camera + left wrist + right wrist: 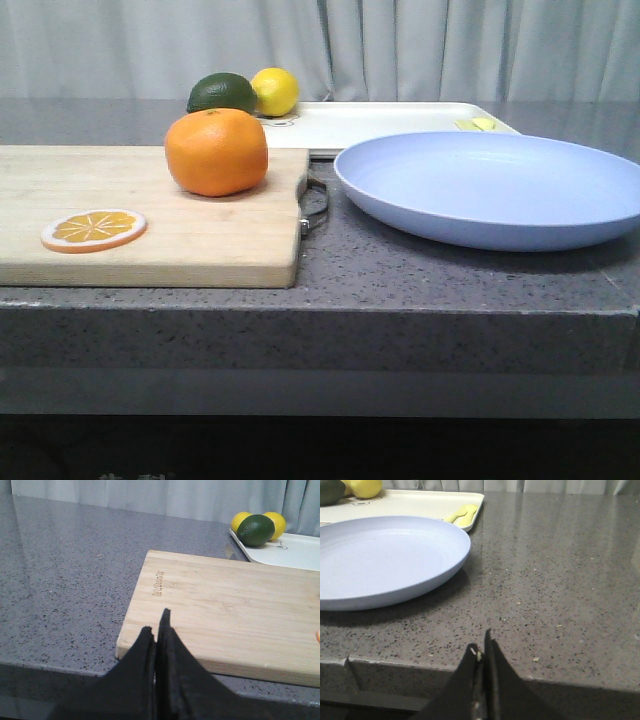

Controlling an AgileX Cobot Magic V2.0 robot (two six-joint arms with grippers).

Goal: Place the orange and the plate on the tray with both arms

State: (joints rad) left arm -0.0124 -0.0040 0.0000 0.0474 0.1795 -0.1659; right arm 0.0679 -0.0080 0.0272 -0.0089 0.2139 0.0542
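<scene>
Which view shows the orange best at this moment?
The front view: the orange sits whole and unobstructed on the cutting board. The left wrist view catches only an orange sliver at its frame edge, too little to identify. The right wrist view shows the plate, not the orange.

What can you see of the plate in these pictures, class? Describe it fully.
The plate is large, round, shallow and pale blue, with a smooth matte surface that looks like plastic. It is empty and lies flat on the grey speckled counter, right of the cutting board and in front of the tray. No gripper touches it; whether it touches the tray cannot be told.
</scene>
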